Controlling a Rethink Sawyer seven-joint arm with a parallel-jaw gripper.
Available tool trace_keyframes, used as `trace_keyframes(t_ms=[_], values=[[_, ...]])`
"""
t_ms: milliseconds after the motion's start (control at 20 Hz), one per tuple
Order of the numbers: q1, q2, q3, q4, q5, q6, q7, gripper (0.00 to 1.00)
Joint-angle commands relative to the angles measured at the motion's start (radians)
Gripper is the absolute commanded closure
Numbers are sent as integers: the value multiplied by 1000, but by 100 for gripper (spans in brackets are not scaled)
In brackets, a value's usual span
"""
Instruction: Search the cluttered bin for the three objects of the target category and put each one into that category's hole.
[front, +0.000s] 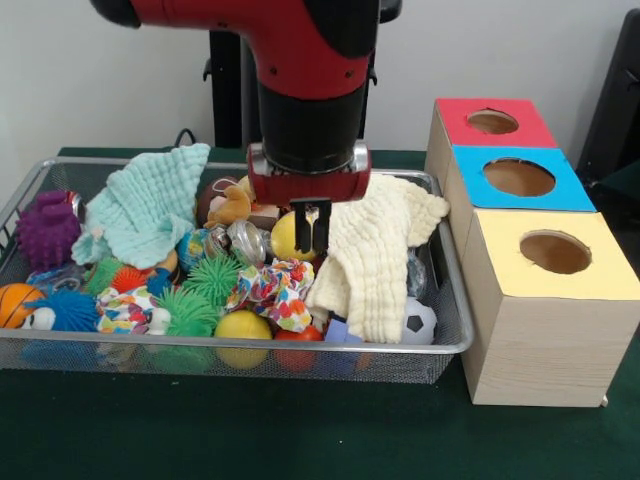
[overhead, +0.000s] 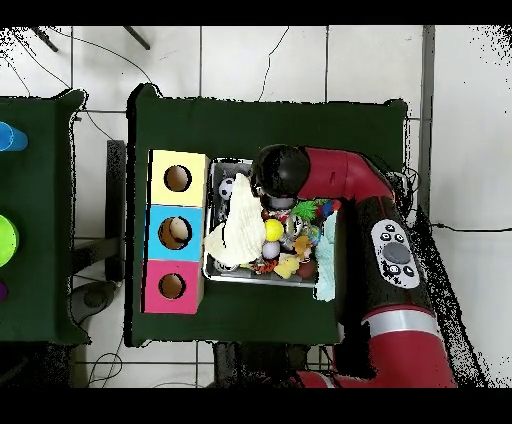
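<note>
The silver wire-mesh bin (front: 300, 346) holds a heap of toys and cloths. One knotted bundle of white fabric with coloured patches (front: 275, 290) lies at the front middle. A second one (front: 124, 311) lies at the front left. I see no third. My gripper (front: 311, 240) hangs straight down just above and behind the middle bundle, beside the cream cloth, with its black fingers together and nothing in them. The yellow-topped box's hole (front: 555, 252) is to the right of the bin. In the overhead view the arm (overhead: 330, 180) covers the gripper; the bin (overhead: 213, 272) and yellow hole (overhead: 178, 178) show.
A mint cloth (front: 150, 205) lies at the back left and a cream cloth (front: 375, 250) drapes over the right side. Green (front: 190, 310) and purple (front: 47, 228) spiky balls, a small basketball (front: 15, 300) and a soccer ball (front: 420, 322) fill the bin. Blue-topped (front: 518, 177) and red-topped (front: 492, 122) boxes stand behind the yellow one.
</note>
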Motion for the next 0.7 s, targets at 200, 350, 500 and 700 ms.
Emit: trace_keyframes(t_ms=[200,350,500,700], values=[[26,-123,81,110,86,176,3,100],[33,-148,81,129,107,189,16,100],[45,-153,72,128,113,188,24,100],[50,-125,55,129,84,126,19,100]])
